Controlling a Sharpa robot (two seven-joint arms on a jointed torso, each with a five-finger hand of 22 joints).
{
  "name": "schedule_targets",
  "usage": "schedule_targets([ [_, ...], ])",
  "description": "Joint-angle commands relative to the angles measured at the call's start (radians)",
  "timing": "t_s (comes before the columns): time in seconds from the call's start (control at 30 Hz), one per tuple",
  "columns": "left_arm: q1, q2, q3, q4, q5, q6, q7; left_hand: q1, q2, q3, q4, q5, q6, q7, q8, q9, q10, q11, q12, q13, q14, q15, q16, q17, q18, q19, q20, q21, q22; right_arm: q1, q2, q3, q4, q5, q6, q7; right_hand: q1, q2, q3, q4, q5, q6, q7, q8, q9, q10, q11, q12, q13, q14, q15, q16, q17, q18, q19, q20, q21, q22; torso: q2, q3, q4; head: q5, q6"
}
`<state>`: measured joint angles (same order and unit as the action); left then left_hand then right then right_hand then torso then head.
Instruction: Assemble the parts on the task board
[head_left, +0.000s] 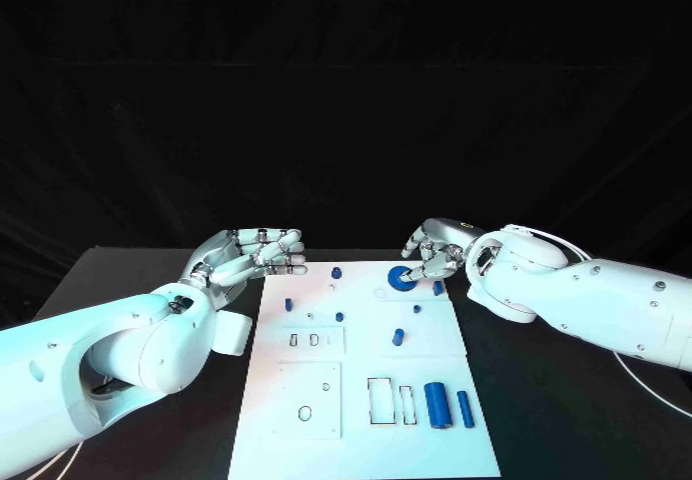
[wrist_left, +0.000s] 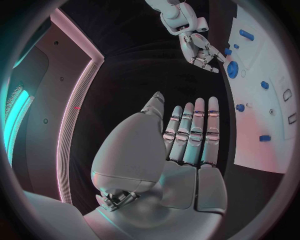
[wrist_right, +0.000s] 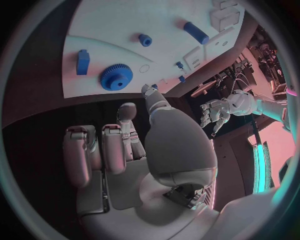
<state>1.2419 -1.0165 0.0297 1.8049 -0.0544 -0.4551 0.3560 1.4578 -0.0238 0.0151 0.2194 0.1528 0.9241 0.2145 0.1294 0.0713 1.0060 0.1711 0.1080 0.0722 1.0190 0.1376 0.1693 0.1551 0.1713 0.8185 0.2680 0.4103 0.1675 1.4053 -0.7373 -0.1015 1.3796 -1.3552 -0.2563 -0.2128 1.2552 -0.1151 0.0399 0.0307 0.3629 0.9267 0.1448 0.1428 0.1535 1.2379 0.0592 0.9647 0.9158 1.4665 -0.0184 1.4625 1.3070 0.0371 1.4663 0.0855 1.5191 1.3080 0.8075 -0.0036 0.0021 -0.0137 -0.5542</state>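
The right hand (head_left: 433, 256) hovers over the blue gear (head_left: 401, 278), fingers apart, holding nothing. Come straight down and pinch its rim. The left hand (head_left: 253, 255) is empty, fingers straight.

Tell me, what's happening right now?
Left hand open, off the board. Right hand curled, beside the gear. Gear lies untouched on the board. Nothing in the way.

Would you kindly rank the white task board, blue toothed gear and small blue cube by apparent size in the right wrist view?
1. White task board
2. Blue toothed gear
3. Small blue cube
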Motion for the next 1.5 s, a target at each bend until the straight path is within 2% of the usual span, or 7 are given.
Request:
schedule_targets([
  [0.03,0.001,0.001,0.001,0.002,0.003,0.021,0.004,0.002,-0.002,-0.007,-0.001,0.002,-0.002,0.004,-0.004,-0.001,-0.002,0.004,-0.004,-0.001,-0.008,0.001,-0.003,0.001,0.011,0.002,0.000,0.004,0.001,0.002,-0.004,0.001,-0.001,0.025,0.075,-0.031,0.017,0.005,-0.019,0.009,0.005,-0.014,0.004,0.013,0.007,0.028,0.002,0.127,0.128,0.072,0.006,0.026,0.095,-0.020,0.057,0.011,0.010,0.196,0.000,-0.0006,-0.0002,0.001,-0.003],
  [0.13,0.001,0.001,0.001,0.004,0.003,0.022,0.003,0.002,-0.002,-0.007,-0.001,0.002,-0.002,0.004,-0.004,-0.001,-0.002,0.004,-0.004,-0.001,-0.008,0.001,-0.003,0.001,0.011,0.002,0.000,0.004,0.001,0.001,0.000,0.001,-0.015,0.018,0.072,-0.034,0.024,0.010,-0.034,0.021,0.006,-0.019,0.007,0.024,0.013,0.051,0.005,0.208,0.211,0.077,0.010,0.043,0.127,-0.022,0.062,0.015,0.014,0.205,0.000,-0.0024,-0.0006,0.000,-0.004],
  [0.7,0.001,0.001,0.001,0.007,0.003,0.021,0.002,0.003,-0.002,-0.007,-0.001,0.002,-0.002,0.003,-0.005,-0.001,-0.002,0.004,-0.004,-0.001,-0.008,0.001,-0.003,0.002,0.011,0.002,0.000,0.005,0.001,-0.018,0.065,0.000,-0.109,-0.003,0.067,-0.041,0.044,0.028,-0.043,0.033,0.014,-0.029,0.009,0.038,0.020,0.062,0.010,0.268,0.271,0.084,0.015,0.063,0.167,-0.025,0.071,0.019,0.022,0.217,0.001,-0.0013,-0.0001,0.004,-0.008],
  [1.03,0.001,0.001,0.001,0.007,0.003,0.022,0.002,0.003,-0.002,-0.007,-0.001,0.002,-0.002,0.003,-0.005,-0.001,-0.002,0.004,-0.004,-0.001,-0.008,0.001,-0.003,0.002,0.011,0.002,0.000,0.005,0.001,-0.031,0.091,-0.001,-0.126,0.010,0.087,-0.029,0.043,0.029,-0.045,0.035,0.012,-0.031,0.010,0.039,0.021,0.062,0.010,0.272,0.275,0.085,0.015,0.067,0.175,-0.025,0.070,0.020,0.021,0.216,0.001,-0.0011,-0.0025,0.009,-0.008],
  [1.17,0.001,0.001,0.001,0.006,0.003,0.023,0.000,0.003,-0.002,-0.007,-0.001,0.002,-0.002,0.003,-0.005,-0.001,-0.002,0.004,-0.004,-0.001,-0.008,0.001,-0.003,0.002,0.011,0.002,0.000,0.005,0.001,-0.034,0.098,-0.001,-0.130,0.016,0.089,-0.027,0.043,0.030,-0.046,0.036,0.011,-0.030,0.010,0.040,0.021,0.062,0.011,0.274,0.277,0.086,0.016,0.068,0.177,-0.025,0.070,0.020,0.021,0.217,0.001,-0.0011,-0.0013,0.008,-0.008],
  [1.3,0.001,0.001,0.001,0.006,0.003,0.023,-0.002,0.003,-0.002,-0.007,-0.002,0.002,-0.002,0.003,-0.005,-0.001,-0.003,0.004,-0.005,-0.001,-0.008,0.001,-0.004,0.002,0.011,0.002,0.000,0.005,0.001,-0.037,0.102,-0.002,-0.137,0.019,0.087,-0.026,0.049,0.039,-0.042,0.037,0.014,-0.027,0.009,0.044,0.023,0.061,0.010,0.277,0.281,0.085,0.016,0.068,0.177,-0.025,0.070,0.021,0.021,0.217,0.001,-0.0013,-0.0007,0.006,-0.006],
  [1.5,0.001,0.001,0.001,0.006,0.003,0.024,-0.004,0.003,-0.002,-0.007,-0.002,0.002,-0.002,0.003,-0.005,-0.001,-0.003,0.004,-0.005,-0.001,-0.008,0.001,-0.004,0.002,0.011,0.002,0.000,0.005,0.001,-0.041,0.102,-0.002,-0.144,0.031,0.091,-0.024,0.069,0.062,-0.024,0.034,0.009,-0.014,0.007,0.054,0.027,0.064,0.008,0.288,0.293,0.086,0.014,0.070,0.180,-0.025,0.071,0.020,0.022,0.220,0.001,-0.0006,-0.0012,0.008,-0.012],
])
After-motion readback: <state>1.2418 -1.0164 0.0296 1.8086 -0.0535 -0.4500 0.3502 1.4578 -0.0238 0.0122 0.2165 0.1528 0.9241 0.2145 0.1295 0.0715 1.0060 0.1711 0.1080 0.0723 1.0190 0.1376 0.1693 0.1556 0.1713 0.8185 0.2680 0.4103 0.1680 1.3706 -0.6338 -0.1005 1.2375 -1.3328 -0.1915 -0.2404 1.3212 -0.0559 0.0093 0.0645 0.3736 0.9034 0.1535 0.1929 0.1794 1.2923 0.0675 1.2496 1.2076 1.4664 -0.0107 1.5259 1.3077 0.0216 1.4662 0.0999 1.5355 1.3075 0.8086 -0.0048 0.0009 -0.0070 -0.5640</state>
